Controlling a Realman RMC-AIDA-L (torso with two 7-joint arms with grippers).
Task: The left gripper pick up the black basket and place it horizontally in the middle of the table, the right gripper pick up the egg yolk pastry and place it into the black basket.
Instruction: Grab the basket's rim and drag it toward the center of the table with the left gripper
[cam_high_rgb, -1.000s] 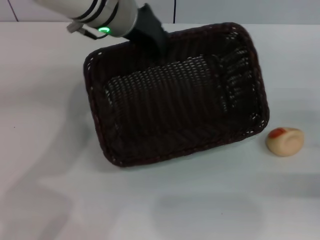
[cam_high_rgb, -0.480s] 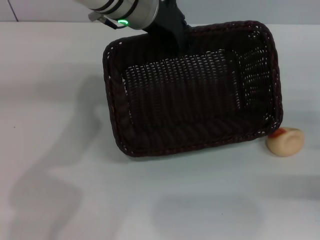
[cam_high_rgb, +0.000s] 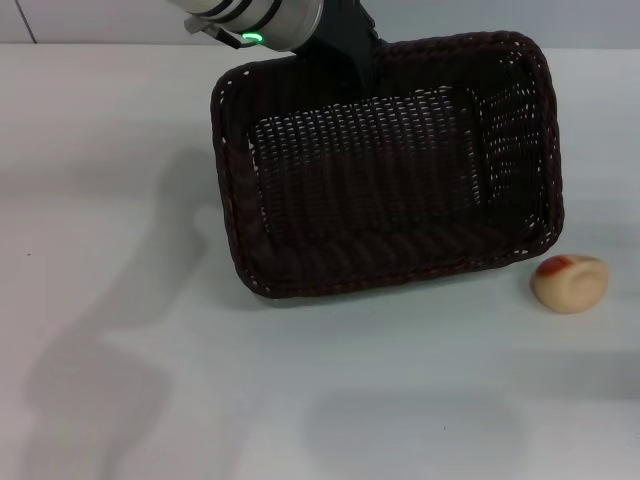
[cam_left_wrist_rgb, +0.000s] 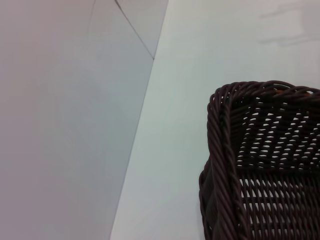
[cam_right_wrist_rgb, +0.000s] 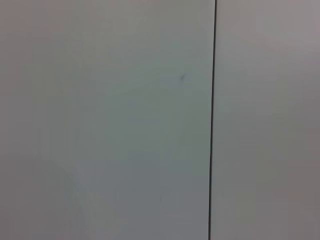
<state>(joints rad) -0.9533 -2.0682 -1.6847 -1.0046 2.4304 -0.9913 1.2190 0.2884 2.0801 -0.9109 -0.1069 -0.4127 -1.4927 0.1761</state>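
Observation:
The black basket (cam_high_rgb: 390, 165) is a large dark woven rectangle in the middle of the white table (cam_high_rgb: 120, 380) in the head view, still slightly askew. My left gripper (cam_high_rgb: 350, 60) is shut on the basket's far rim, its silver arm with the green light reaching in from the top. The basket's corner also shows in the left wrist view (cam_left_wrist_rgb: 260, 165). The egg yolk pastry (cam_high_rgb: 570, 283), pale beige with an orange-red patch, lies on the table just off the basket's near right corner. My right gripper is out of view.
The table's far edge meets a grey wall (cam_high_rgb: 560, 20) behind the basket. The right wrist view shows only a plain wall with a dark seam (cam_right_wrist_rgb: 212, 120).
My left gripper has carried the basket to the right and turned it closer to horizontal. In the last half second it shifted slightly away from the pastry. The pastry has not moved.

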